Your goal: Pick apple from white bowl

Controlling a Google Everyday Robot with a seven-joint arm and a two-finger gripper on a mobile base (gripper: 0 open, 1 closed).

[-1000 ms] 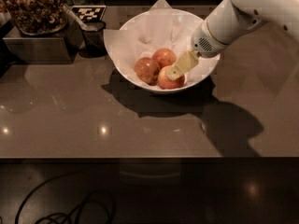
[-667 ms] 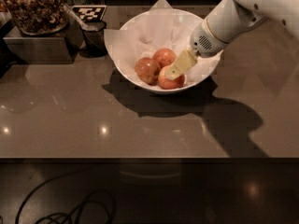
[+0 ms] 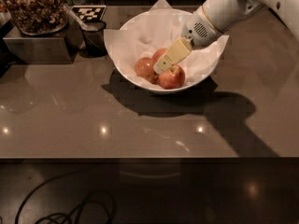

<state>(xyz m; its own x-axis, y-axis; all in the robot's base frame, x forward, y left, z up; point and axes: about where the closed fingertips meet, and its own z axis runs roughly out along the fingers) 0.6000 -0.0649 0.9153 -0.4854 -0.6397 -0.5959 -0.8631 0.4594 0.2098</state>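
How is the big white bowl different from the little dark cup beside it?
The white bowl is big, wide and pale; the dark cup is small, narrow and almost black. The white bowl holds crinkled paper and apples; I cannot tell what is inside the dark cup. The gripper is down in the white bowl, at the apples, not at the dark cup. Both stand upright on the counter.

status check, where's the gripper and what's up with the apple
Gripper down inside white bowl, tip among the apples. Three apples resting in bowl. Nothing blocking; dark cup sits outside, left of bowl.
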